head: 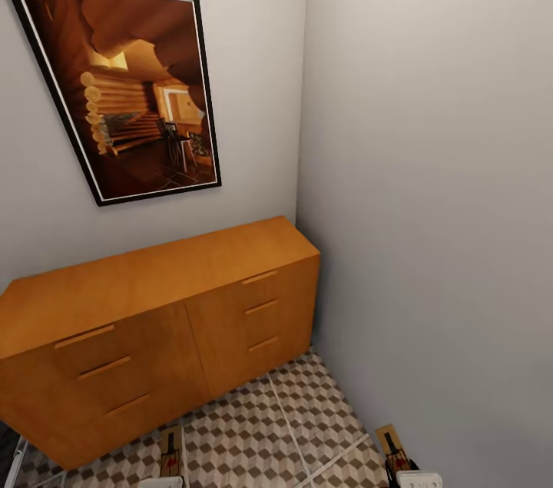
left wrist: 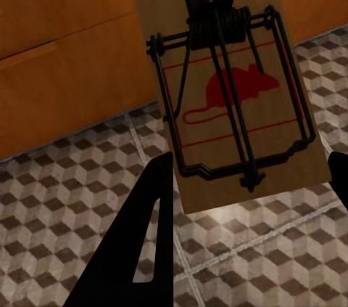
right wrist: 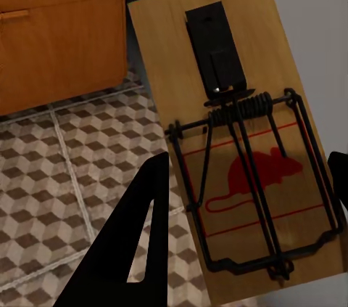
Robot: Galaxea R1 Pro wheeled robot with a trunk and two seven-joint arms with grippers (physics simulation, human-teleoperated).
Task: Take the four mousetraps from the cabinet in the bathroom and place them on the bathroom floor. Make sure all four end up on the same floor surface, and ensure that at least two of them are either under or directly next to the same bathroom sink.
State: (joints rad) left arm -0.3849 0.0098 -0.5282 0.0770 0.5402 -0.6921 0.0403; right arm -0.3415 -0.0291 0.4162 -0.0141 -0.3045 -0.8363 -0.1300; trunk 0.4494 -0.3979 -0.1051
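Left fingers point(left wrist: 148, 249): dark, spread on either side of a mousetrap point(left wrist: 225, 89), apparently gripping it by its long edges; contact itself not clearly visible. Trap board face-up toward the wrist camera, wire bar and red mouse mark uppermost, presumably so that the spring side stays away from the fingers. Held above the floor point(left wrist: 80, 176), not resting on it.

Right fingers point(right wrist: 138, 242): same arrangement, closed about a second mousetrap point(right wrist: 232, 140), board tilted, black catch plate toward the far end, red mark near the fingertips. Likewise carried clear of the tiles.

Head view: left-hand trap point(head: 170, 451) and right-hand trap point(head: 392, 448) at the lower edge, each just ahead of a pale wrist housing, both over the cube-patterned floor point(head: 261, 434).

Beyond: cabinet point(head: 153, 319) against the back wall, all drawers appearing shut, pushed into the corner beside the grey side wall. Framed picture point(head: 123, 88) hung above it.

Judged stage: two of four traps in hand, ready for carrying toward the sink; sink not identifiable here. Remaining two traps not located; presumably inside the drawers.
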